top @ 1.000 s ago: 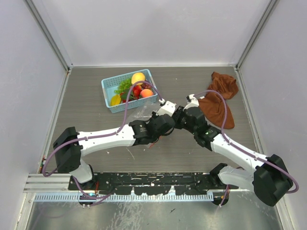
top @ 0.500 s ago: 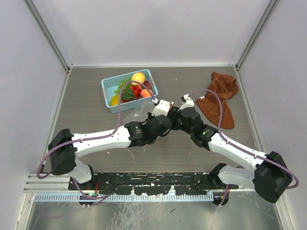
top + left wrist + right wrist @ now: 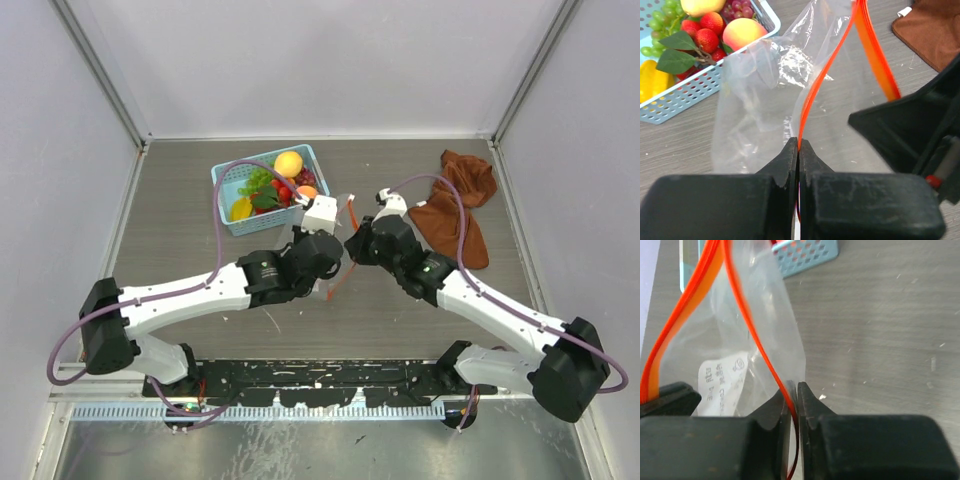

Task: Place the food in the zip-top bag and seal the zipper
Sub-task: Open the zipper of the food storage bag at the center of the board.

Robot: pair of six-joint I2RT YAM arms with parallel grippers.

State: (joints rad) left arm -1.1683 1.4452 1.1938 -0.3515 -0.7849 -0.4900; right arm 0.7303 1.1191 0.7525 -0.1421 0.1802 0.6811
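The clear zip-top bag point(image 3: 757, 95) hangs between both grippers above the table, just right of the basket; it also shows in the top view point(image 3: 338, 215). My left gripper point(image 3: 798, 146) is shut on one side of the red-orange zipper point(image 3: 815, 95). My right gripper point(image 3: 794, 388) is shut on the other zipper strip point(image 3: 747, 320), next to the bag's white label point(image 3: 722, 380). The food point(image 3: 275, 185), peaches, grapes, strawberries, a yellow piece and leaves, lies in the light-blue basket point(image 3: 232, 176); it shows too in the left wrist view point(image 3: 705, 30).
A rust-brown cloth point(image 3: 460, 205) lies crumpled at the right back of the table. The basket stands at the back left, close to the bag. Metal-framed walls point(image 3: 100, 75) close in the sides and back.
Both grippers have moved up and lifted the bag; its zipper strips now stand apart and visible between them.
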